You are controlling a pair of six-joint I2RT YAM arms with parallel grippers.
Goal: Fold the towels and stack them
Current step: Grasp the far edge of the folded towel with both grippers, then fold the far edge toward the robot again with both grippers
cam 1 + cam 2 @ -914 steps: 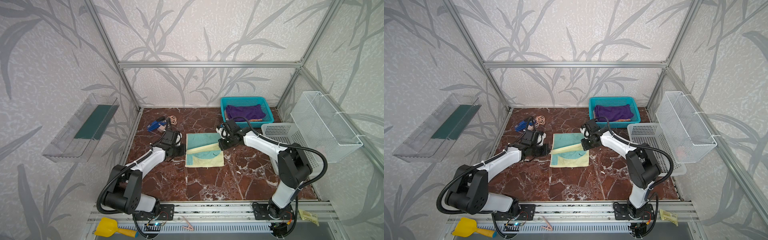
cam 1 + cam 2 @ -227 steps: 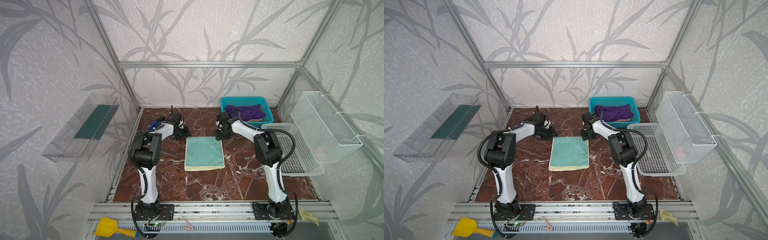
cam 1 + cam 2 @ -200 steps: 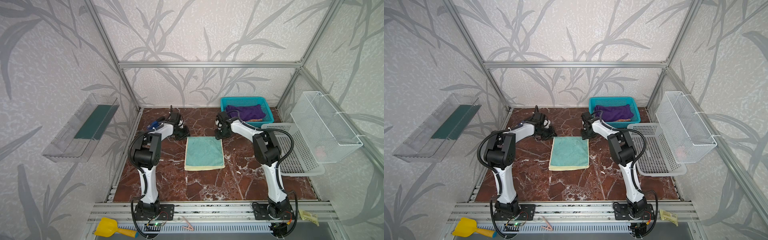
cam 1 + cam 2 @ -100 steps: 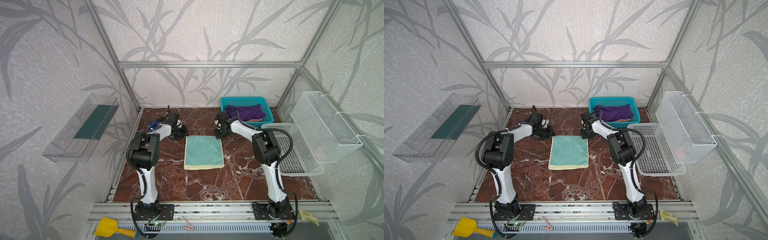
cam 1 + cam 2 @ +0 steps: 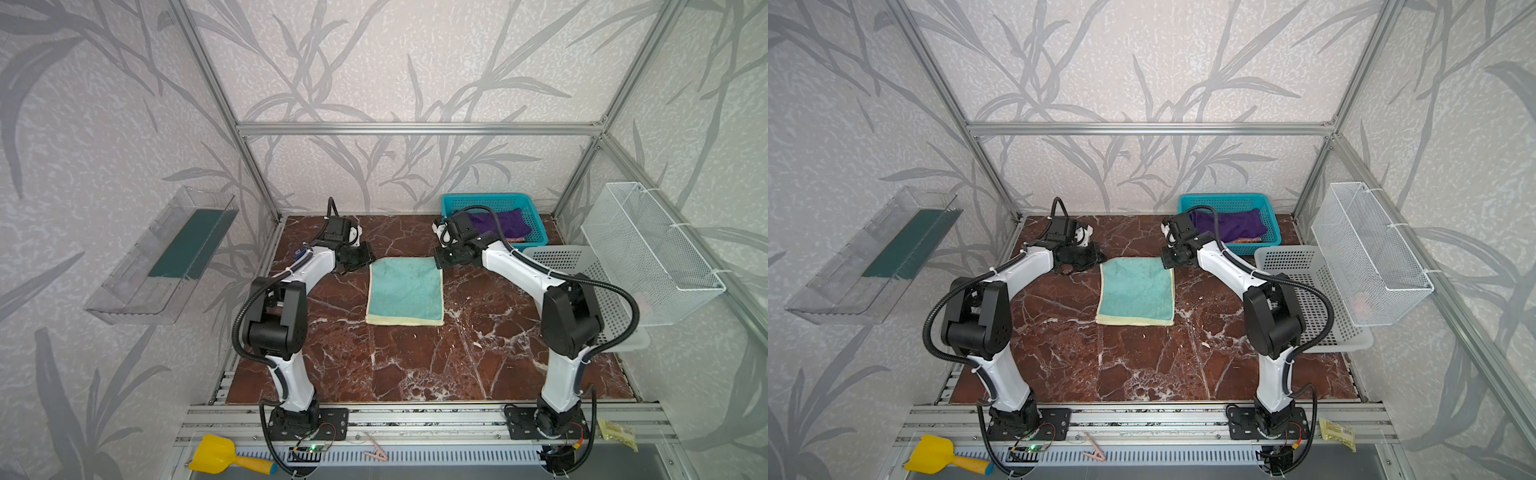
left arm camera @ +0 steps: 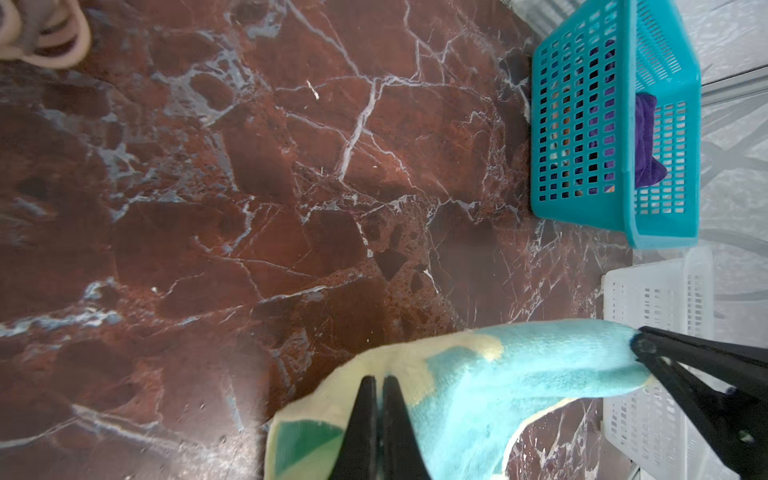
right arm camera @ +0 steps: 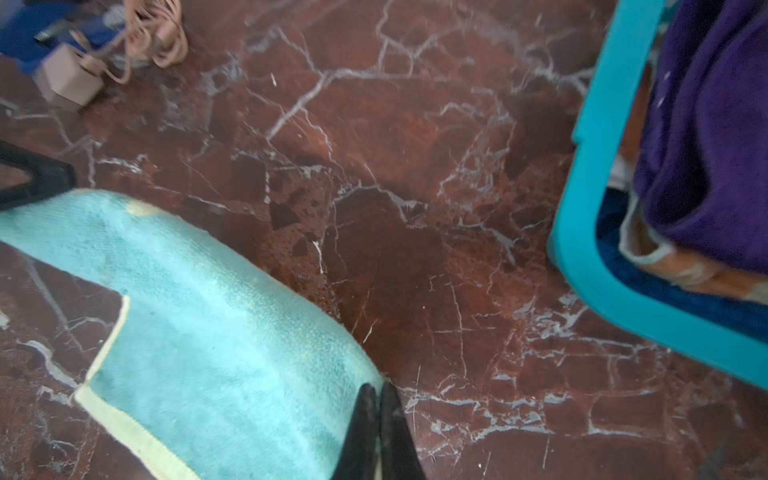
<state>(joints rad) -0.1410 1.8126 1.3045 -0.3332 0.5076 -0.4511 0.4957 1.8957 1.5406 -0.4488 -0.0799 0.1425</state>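
item: yellow-and-teal towel. count: one. it lies flat in the middle of the marble table, teal face up, with a pale yellow hem along the near edge.

change noted: a few seconds ago a flap of this towel is doubled over between the two arms. now it is spread out and both arms sit at its far edge. within the last second the right pair of jaws goes from apart to closed.

item: left gripper. jaws pressed together, pinching the far left corner of the towel, which rises off the marble.

item: right gripper. jaws pressed together on the far right corner. the cloth bows up between the two grips.

reading: both corners look secured, so the towel seems ready for its far edge to be drawn over toward the near hem. i judge that fold not yet made, and no stack is begun on the table.

item: towels waiting, three, all in the teal basket at the far right. purple towel is on top, orange towel beneath it, blue towel at the bottom.

total towels: four.

item: other holders, one each. white perforated basket, wire basket, clear wall shelf.
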